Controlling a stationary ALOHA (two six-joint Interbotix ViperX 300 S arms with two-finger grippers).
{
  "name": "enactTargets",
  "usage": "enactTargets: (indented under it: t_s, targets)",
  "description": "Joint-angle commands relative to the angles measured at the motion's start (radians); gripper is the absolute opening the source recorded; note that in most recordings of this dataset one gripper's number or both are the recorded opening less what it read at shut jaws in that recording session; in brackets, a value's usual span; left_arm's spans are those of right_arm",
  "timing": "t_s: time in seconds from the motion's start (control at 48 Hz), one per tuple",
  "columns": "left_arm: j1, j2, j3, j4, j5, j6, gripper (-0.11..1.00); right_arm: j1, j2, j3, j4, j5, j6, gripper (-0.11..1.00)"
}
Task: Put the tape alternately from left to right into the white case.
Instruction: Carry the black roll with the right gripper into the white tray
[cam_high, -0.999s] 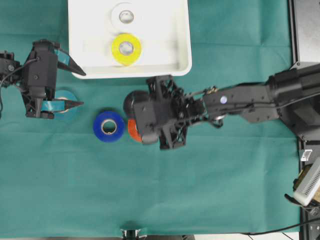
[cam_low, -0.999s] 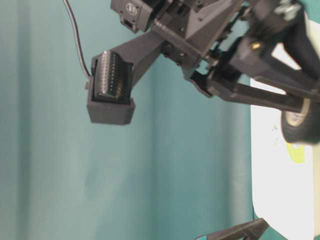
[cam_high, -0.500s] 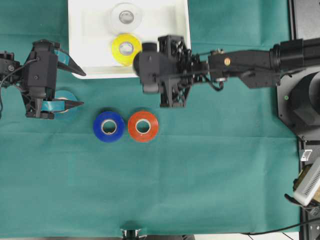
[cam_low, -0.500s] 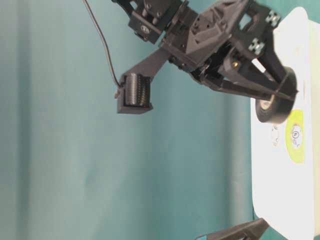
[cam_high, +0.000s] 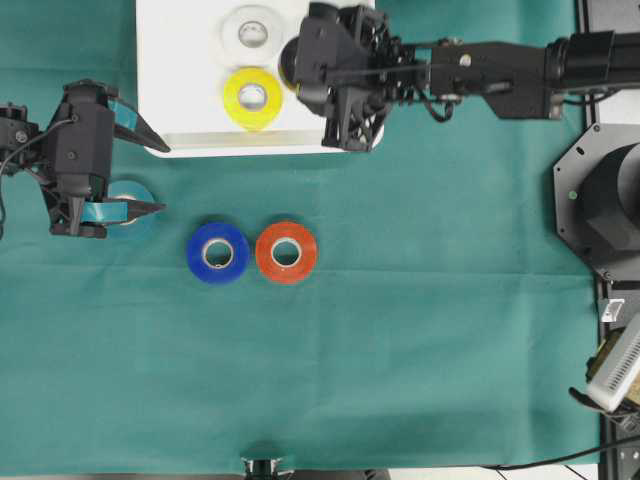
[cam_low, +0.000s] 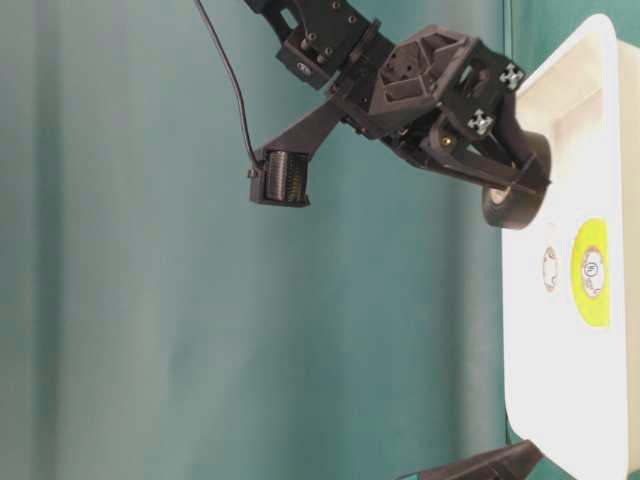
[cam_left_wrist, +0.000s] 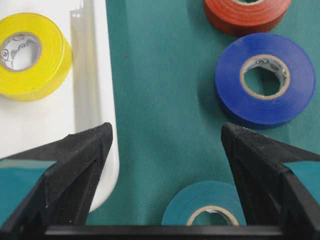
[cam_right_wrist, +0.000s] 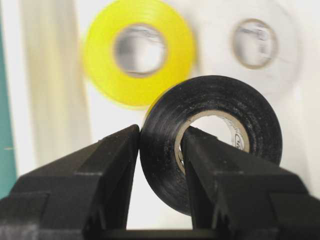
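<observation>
Since earlier: right gripper (cam_right_wrist: 159, 150), clamped on black tape (cam_right_wrist: 210, 142), has swung over white case (cam_high: 180, 110) | left gripper (cam_left_wrist: 165, 140) apart, idle | risk: we judge roll, pinched by one wall, lands upright and rolls.

The yellow tape roll (cam_high: 252, 97) and white tape roll (cam_high: 252, 33) lie flat in the big white plastic case (cam_high: 180, 110). The black roll (cam_right_wrist: 210, 140) hangs above it. The blue (cam_high: 217, 253), orange-red (cam_high: 286, 252) and teal (cam_left_wrist: 207, 212) rolls lie on the cloth.
</observation>
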Motion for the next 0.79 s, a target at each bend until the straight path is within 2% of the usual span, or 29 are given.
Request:
enactTargets:
  t_s: [0.0,0.375,0.77]
  targets:
    - [0.0,-0.014,-0.009,-0.002,-0.005,0.0,0.99,-0.029,-0.014,-0.012,-0.012,-0.012,-0.002,0.02]
    - [0.0,-0.011,-0.009,-0.002,-0.008,0.0,0.99,-0.121,0.06,-0.028,-0.031,-0.064,-0.003,0.02]
    - [0.0,-0.011,-0.012,-0.002,-0.009,0.0,0.99,-0.141,0.075,-0.037,-0.031,-0.072,-0.003,0.02]
